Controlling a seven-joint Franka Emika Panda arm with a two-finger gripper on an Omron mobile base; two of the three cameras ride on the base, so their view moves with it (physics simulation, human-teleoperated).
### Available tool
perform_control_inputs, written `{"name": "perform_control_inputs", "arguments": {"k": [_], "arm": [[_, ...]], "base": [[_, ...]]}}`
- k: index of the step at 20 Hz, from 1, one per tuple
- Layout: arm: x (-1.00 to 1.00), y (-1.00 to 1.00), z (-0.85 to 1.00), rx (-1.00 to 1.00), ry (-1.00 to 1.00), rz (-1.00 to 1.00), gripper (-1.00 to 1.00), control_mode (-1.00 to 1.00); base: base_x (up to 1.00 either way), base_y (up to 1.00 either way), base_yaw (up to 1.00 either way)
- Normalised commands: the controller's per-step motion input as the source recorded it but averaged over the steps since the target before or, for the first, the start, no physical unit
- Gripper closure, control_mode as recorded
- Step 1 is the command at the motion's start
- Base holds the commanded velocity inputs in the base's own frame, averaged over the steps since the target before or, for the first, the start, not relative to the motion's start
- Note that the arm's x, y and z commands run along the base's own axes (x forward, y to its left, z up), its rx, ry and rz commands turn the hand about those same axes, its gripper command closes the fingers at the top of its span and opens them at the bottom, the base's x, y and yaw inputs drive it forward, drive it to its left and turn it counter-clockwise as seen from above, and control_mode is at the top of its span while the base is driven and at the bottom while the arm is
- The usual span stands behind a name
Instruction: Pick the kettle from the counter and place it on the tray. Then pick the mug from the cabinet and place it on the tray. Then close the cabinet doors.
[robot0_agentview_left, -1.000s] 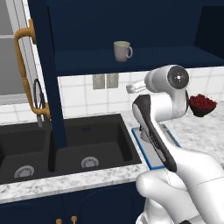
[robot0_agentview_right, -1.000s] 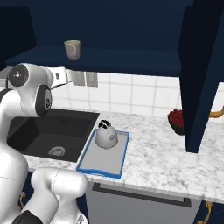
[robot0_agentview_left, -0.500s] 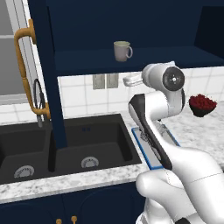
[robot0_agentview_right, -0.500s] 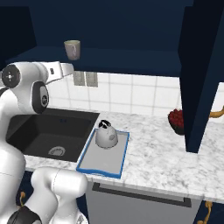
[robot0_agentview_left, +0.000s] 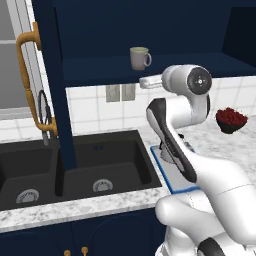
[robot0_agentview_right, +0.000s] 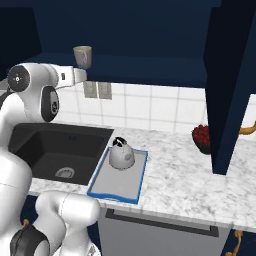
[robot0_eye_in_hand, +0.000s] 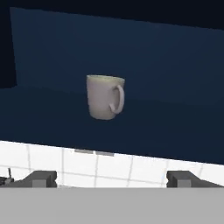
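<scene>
Hand view shows the gripper (robot0_eye_in_hand: 111, 179) with fingers spread wide, empty; the mug (robot0_eye_in_hand: 105, 96) stands upright on the cabinet (robot0_eye_in_hand: 175, 87) shelf ahead and above it, handle rightward.

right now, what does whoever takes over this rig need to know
Gripper: open, empty, aimed at the mug from short of the shelf.
Kettle: upright on the tray beside the sink. Done.
Mug: upright on the cabinet shelf, handle on the right in the hand view.
Cabinet doors: open.
Left: grasp mug, set it on the tray, close both doors.
</scene>
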Motion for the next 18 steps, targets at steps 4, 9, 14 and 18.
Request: {"name": "perform_control_inputs", "arguments": {"k": [4,9,14,18], "arm": [[0.32,-0.13,0.36,0.33,0.00,0.01,-1.00,-1.00],[0.34,-0.07,0.30,0.13,0.00,0.02,-1.00,-1.00],[0.36,0.00,0.01,0.00,0.00,0.00,-1.00,-1.00],[0.41,0.01,0.00,0.00,0.07,0.00,-1.00,-1.00]], "base": [[0.00,0.00,0.00],[0.00,0.00,0.00],[0.00,0.00,0.00],[0.00,0.00,0.00]]}}
